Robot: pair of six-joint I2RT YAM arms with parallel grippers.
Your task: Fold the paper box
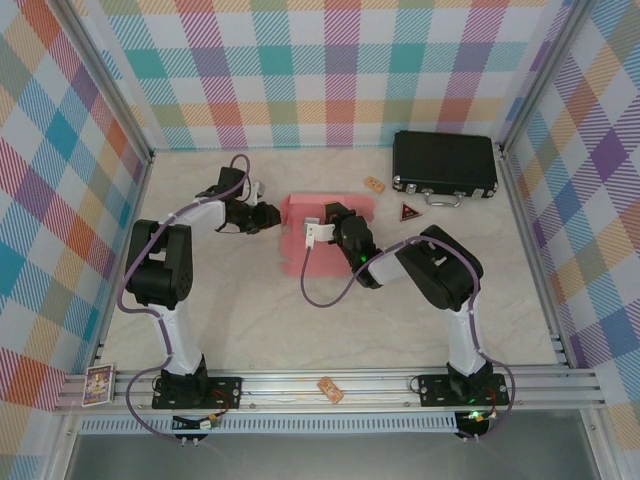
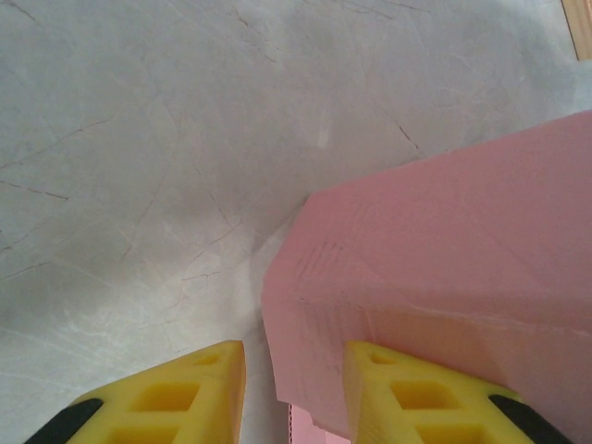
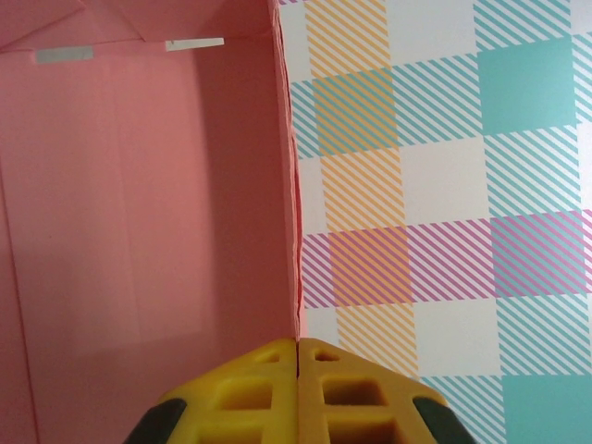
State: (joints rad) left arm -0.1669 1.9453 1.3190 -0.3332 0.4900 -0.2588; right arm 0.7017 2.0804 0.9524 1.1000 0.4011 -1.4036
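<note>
**Both claws at the half-formed pink box**

From the top external camera, the salmon-pink thin-cardboard paper box lies about midway between the left and right edges of the pale marbled worktop, somewhat nearer its far edge. The left claw meets its left side and the right claw reaches in over its middle. A black hard case with a handle sits well apart in the far right corner.

At the left wrist, the left claw stands narrowly parted astride an edge of the paper box. One yellow finger lies against the card. The other finger shows a sliver of worktop between itself and the edge, so this looks like a loose straddle, not a clamp.

At the right wrist, the right claw is closed tip to tip. The raised edge of a wall of the paper box runs straight into the seam between the tips, so it appears pinched there, with the plaid enclosure wall behind.

The card should be very light, springy along its creases and easily dented or torn. It is best held by flap edges close to a fold line, with one side steadied so it cannot slide on the smooth top
</note>
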